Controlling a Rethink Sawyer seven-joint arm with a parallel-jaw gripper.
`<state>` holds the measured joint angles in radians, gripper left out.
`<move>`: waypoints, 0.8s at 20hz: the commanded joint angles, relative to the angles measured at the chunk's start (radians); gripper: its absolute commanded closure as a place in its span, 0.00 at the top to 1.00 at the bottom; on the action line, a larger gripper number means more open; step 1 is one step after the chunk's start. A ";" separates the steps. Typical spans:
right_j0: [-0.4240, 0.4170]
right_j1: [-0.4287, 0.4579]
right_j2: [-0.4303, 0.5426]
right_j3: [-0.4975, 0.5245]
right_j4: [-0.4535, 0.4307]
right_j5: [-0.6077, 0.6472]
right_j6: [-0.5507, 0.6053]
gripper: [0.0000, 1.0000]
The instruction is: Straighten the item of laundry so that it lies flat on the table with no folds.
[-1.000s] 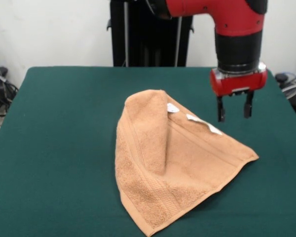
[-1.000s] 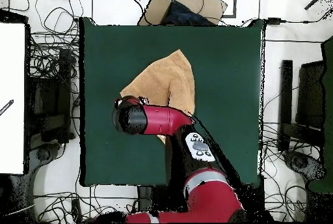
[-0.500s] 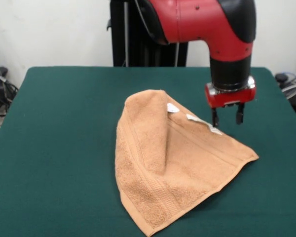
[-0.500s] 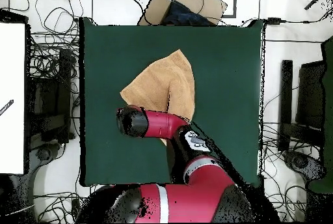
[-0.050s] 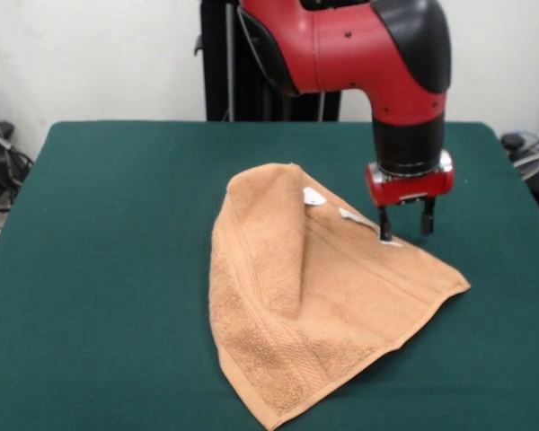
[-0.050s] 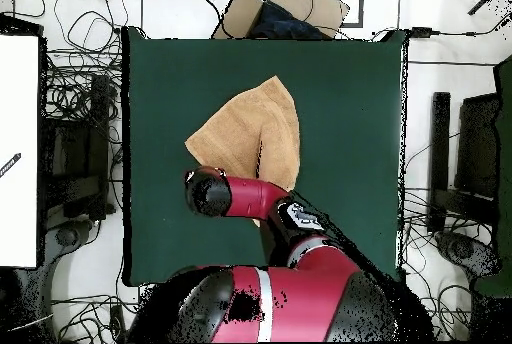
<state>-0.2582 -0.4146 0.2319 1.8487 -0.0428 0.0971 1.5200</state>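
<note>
Lying near the middle of the table (image 5: 108, 224), the towel (image 5: 314, 305) is still far from flat: one side is folded over onto the rest, forming a raised ridge that runs from its rounded far end down toward its centre, and the whole cloth reads as a rough triangle instead of a square. A small white label (image 5: 313, 196) sits just beside that ridge, and a second white strip (image 5: 364, 223) lies along the towel's upper edge. Right at that edge, by the white strip, hangs the gripper (image 5: 402, 224), its two dark fingers parted and holding nothing, one tip at or just over the cloth border and the other over bare green felt beyond the towel. The overhead view only shows the arm (image 6: 245, 196) lying across the same edge of the towel, hiding the contact point. Judging from this, the next step is a pinch on the border, and the risk is plain: with the fingers straddling the very edge, closing may catch only the strip or a thin lip of terry, which could slip free on the pull. Grabbing both layers would drag the fold along instead of opening it.
</note>
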 commanded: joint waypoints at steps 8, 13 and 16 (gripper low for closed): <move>-0.065 0.122 0.000 -0.045 -0.086 -0.220 0.182 1.00; -0.068 0.120 0.002 -0.044 -0.086 -0.193 0.176 0.00; -0.068 0.120 0.002 -0.036 -0.082 -0.195 0.179 0.00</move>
<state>-0.2957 -0.4060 0.2341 1.8698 -0.1011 0.0124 1.5200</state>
